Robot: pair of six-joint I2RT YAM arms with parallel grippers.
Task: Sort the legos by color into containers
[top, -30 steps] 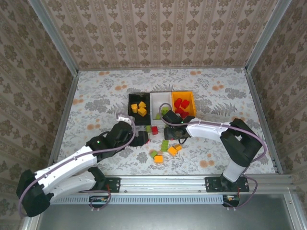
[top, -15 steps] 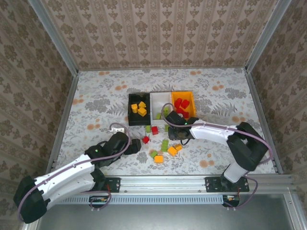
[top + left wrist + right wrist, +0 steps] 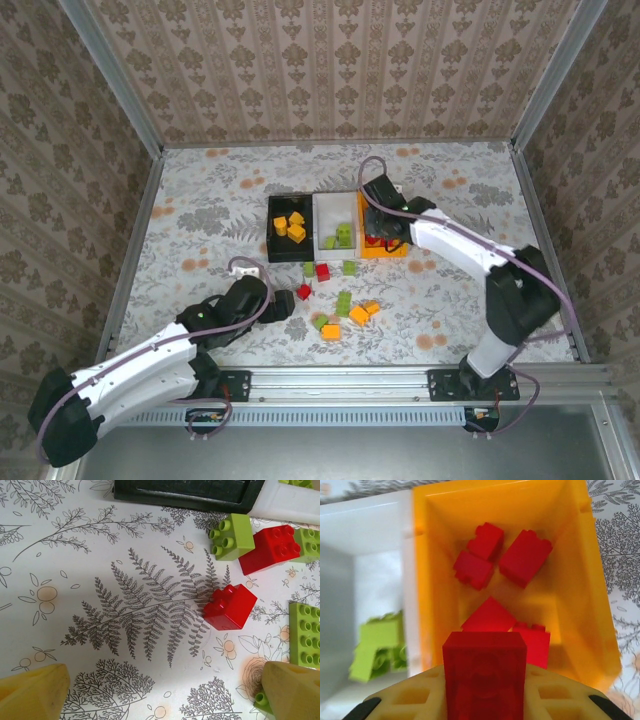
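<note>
Three open-topped rectangular plastic bins, joined in a row on the fern-and-flower-patterned surface [image 3: 100, 630]. Black bin [image 3: 271, 228], at the 9 o'clock end: orange-yellow bricks [image 3: 292, 226] inside. White bin [image 3: 330, 210], in the middle: lime green bricks [image 3: 341, 238] inside. Orange bin [image 3: 587, 580], at the 3 o'clock end: several red bricks [image 3: 524, 557] lying on its floor. Right tool [image 3: 485, 692]: closed on one small red plastic brick [image 3: 485, 665], held upright above the near end of the orange bin. Left tool [image 3: 161, 692]: yellow fingers [image 3: 32, 692] spread wide with nothing between them, low over the surface at 6 o'clock of the black bin. Loose red brick [image 3: 230, 606]: on the surface at 1 o'clock of the left tool, clear of both fingers. Second loose red brick [image 3: 270, 549]: further toward 1 o'clock, touching a lime green brick [image 3: 231, 536] at its 9 o'clock side. Remaining loose pieces, lime green and orange-yellow [image 3: 358, 315]: scattered at 6 o'clock of the white and orange bins.
</note>
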